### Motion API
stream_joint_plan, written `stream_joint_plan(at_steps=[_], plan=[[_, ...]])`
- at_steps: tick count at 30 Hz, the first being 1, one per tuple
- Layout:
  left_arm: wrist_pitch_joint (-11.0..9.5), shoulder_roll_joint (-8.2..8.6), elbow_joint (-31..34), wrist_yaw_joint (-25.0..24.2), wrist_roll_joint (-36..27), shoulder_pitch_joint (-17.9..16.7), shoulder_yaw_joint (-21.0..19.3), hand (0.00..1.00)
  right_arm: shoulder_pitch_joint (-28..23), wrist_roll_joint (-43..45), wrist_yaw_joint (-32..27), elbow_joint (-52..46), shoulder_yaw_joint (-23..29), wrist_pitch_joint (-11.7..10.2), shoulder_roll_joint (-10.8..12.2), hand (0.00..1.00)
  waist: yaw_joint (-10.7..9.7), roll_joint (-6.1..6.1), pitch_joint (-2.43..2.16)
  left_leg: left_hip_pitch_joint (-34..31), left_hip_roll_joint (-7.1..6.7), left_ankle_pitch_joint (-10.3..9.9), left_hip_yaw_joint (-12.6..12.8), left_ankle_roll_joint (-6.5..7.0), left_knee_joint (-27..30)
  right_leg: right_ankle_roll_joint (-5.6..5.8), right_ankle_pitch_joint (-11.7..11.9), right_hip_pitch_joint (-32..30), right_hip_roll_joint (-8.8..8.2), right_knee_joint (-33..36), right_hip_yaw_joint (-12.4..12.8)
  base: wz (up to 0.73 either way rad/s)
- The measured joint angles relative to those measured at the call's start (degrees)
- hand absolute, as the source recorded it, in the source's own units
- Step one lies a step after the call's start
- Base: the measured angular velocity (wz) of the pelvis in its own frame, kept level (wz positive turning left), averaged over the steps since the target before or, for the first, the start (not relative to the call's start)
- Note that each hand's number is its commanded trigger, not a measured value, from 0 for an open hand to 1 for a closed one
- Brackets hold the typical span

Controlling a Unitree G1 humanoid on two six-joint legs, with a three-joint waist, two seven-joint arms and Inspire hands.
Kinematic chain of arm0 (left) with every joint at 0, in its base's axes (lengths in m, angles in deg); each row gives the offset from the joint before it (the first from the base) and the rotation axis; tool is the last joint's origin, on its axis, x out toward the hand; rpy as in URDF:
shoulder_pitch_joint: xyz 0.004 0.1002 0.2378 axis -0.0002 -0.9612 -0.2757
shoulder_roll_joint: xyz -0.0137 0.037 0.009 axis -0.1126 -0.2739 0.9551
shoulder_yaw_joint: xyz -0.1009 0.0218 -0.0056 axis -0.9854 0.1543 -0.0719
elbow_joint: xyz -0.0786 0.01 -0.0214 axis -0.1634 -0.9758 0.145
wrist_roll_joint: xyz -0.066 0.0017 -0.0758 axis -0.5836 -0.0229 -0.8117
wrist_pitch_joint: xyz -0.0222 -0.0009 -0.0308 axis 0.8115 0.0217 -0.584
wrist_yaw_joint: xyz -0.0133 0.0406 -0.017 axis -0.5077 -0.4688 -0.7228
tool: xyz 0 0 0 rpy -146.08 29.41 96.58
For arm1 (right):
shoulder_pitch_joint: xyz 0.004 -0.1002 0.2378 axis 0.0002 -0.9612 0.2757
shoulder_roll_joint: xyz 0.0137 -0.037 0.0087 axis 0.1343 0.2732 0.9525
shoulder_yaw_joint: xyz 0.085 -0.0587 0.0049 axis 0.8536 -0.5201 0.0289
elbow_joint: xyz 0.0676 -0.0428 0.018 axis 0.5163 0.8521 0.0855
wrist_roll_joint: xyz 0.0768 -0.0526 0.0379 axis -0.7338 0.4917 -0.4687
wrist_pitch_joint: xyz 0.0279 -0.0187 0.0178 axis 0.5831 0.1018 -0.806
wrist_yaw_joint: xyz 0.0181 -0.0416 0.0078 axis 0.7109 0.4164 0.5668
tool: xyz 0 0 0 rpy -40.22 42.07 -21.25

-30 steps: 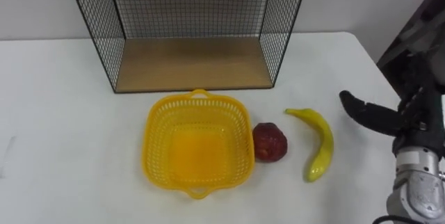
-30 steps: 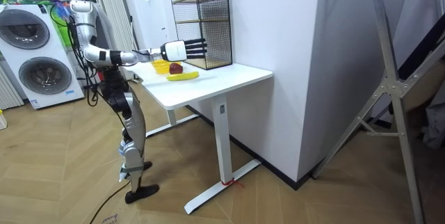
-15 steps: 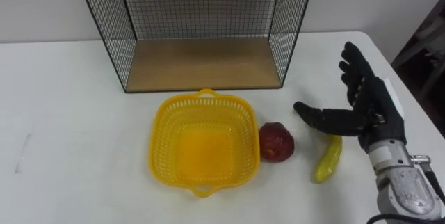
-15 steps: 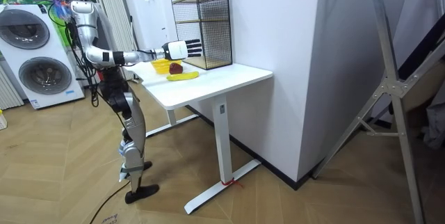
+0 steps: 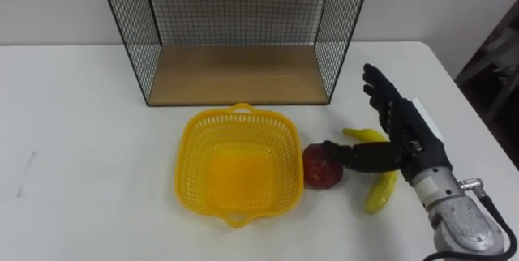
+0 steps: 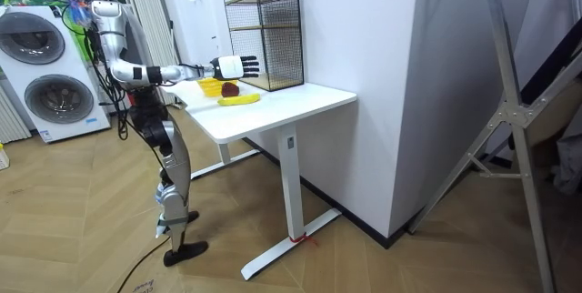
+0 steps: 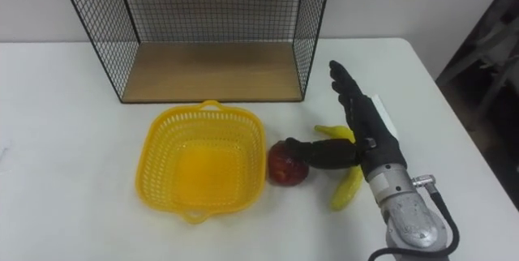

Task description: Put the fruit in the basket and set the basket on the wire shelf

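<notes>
My right hand (image 5: 412, 141) is spread over the banana (image 5: 379, 194) and red fruit (image 5: 319, 169). The yellow basket (image 5: 188, 164) is empty, not on the wire shelf (image 5: 130, 58) yet.

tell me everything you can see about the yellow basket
The basket is bright yellow, plastic by its look, squarish with rounded corners and lattice walls. It has a small loop handle at the near rim and another at the far rim. It stands upright and empty on the white table, just in front of the wire shelf. A red fruit lies close against its right side; whether they touch cannot be told.
</notes>
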Motion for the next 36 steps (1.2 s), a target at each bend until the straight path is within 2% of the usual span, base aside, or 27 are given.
stream_joint_plan(at_steps=[12,16,23,36], plan=[[0.0,-0.01,0.0,0.7,0.0,1.2,0.0,0.0,-0.4,2.0,4.2,0.0,-0.1,0.1,0.0,0.0,0.0,-0.2,-0.13,0.1,-0.01,0.0,-0.1,0.0,-0.1,0.0,0.0,0.1,-0.01,-0.1,0.1,0.0],[0.0,-0.01,0.0,0.7,0.0,1.3,0.0,0.0,-1.2,2.0,4.9,0.0,-0.1,1.4,0.0,0.0,0.0,-0.25,-0.16,0.1,-0.01,0.0,-0.1,0.0,-0.1,0.0,0.0,0.1,-0.01,0.0,0.1,0.0],[0.0,-0.01,0.0,0.7,0.0,1.3,0.1,0.0,-2.3,2.0,6.6,0.0,-0.5,2.6,0.0,0.0,0.1,-0.34,-0.18,0.2,-0.01,0.0,-0.1,0.0,0.0,0.0,0.0,0.1,-0.02,0.0,0.1,0.0],[-0.1,-0.13,0.1,0.7,-0.1,2.0,1.3,0.0,-2.8,2.9,8.9,0.0,-2.2,2.6,0.0,0.0,0.1,-0.38,-0.01,0.1,-0.01,0.0,0.0,0.0,0.0,0.0,0.0,0.1,0.0,-0.1,0.2,0.0]])
